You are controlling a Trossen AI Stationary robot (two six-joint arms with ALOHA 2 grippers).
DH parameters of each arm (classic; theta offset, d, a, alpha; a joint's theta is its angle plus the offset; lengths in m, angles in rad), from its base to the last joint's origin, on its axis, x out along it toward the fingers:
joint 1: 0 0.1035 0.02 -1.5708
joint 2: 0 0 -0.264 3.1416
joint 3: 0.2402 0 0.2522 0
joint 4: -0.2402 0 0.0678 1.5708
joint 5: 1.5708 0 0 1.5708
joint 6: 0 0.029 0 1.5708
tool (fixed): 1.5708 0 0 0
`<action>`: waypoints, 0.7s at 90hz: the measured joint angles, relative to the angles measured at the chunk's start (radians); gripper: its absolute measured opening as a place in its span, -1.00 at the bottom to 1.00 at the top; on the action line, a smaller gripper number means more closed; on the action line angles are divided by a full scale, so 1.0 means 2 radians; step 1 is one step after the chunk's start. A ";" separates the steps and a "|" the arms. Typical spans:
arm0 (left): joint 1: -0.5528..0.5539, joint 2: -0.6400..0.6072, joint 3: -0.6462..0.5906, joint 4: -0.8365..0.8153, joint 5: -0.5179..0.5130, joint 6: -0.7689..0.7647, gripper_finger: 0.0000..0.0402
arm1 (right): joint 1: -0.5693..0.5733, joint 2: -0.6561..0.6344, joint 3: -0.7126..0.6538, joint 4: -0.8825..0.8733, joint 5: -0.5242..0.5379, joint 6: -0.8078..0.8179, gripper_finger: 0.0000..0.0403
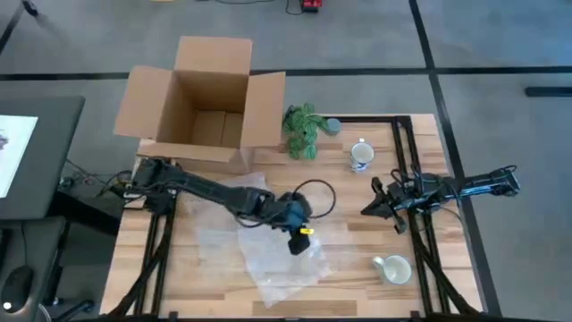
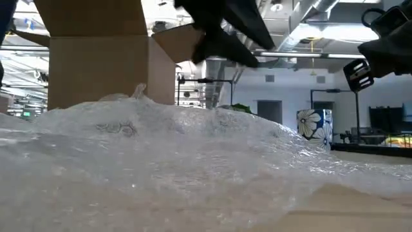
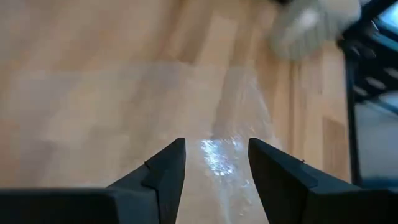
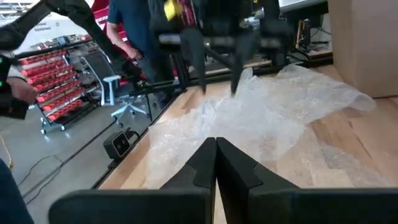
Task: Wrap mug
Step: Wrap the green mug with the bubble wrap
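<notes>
Nearest the table's front edge, a crumpled sheet of clear bubble wrap (image 1: 268,246) spreads over the pale wooden slatted tabletop (image 1: 349,224), and just beside its right-hand corner a cream ceramic mug (image 1: 394,267) stands upright, mouth up toward the overhead camera. Directly above the sheet hangs the left gripper (image 1: 299,241), its two dark fingers (image 3: 163,177) parted to a moderate gap with nothing between them, pointed down at the glinting plastic; in its own wrist view the cream mug (image 3: 306,25) shows blurred beyond the sheet's far edge. From those fingers the mug lies off the sheet toward the right-hand arm, so whichever arm fetches it must bring it onto the wrap. To the right of the sheet, the right gripper (image 1: 380,199) waits with fingers pressed together on nothing, nearer that mug than the left gripper is. Farther back from the sheet stands a white mug with blue flower print (image 1: 361,156), upright near a small green leafy plant (image 1: 304,130). Beyond the sheet's rear edge an open brown cardboard box (image 1: 206,107) sits with flaps spread.
</notes>
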 joint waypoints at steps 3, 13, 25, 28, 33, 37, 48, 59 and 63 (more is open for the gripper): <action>0.002 0.012 0.000 0.008 0.020 0.003 -0.19 | 0.000 0.000 0.000 0.000 0.000 0.000 -1.00; 0.002 0.048 0.012 -0.013 0.036 0.005 -0.18 | 0.000 0.000 0.000 0.000 0.000 0.000 -1.00; -0.010 0.079 0.042 -0.054 -0.003 0.000 -0.20 | 0.000 0.000 0.000 0.000 0.000 0.000 -1.00; -0.012 0.086 0.050 -0.066 -0.013 -0.004 -0.21 | 0.000 0.000 0.000 0.000 0.000 0.000 -1.00; -0.015 0.097 0.062 -0.090 -0.031 -0.009 -0.23 | 0.000 0.000 0.000 0.000 0.000 0.000 -1.00; -0.016 0.105 0.069 -0.105 -0.040 -0.013 -0.26 | 0.000 0.000 0.000 0.000 0.000 0.000 -1.00; -0.016 0.115 0.080 -0.106 -0.042 -0.025 -0.50 | 0.000 0.000 0.000 0.000 0.000 0.000 -1.00; -0.016 0.114 0.081 -0.108 -0.042 -0.027 -0.90 | 0.000 0.000 0.000 0.000 0.000 0.000 -1.00; -0.014 0.114 0.081 -0.112 -0.042 -0.027 -0.95 | 0.000 0.000 0.000 0.000 0.000 0.000 -1.00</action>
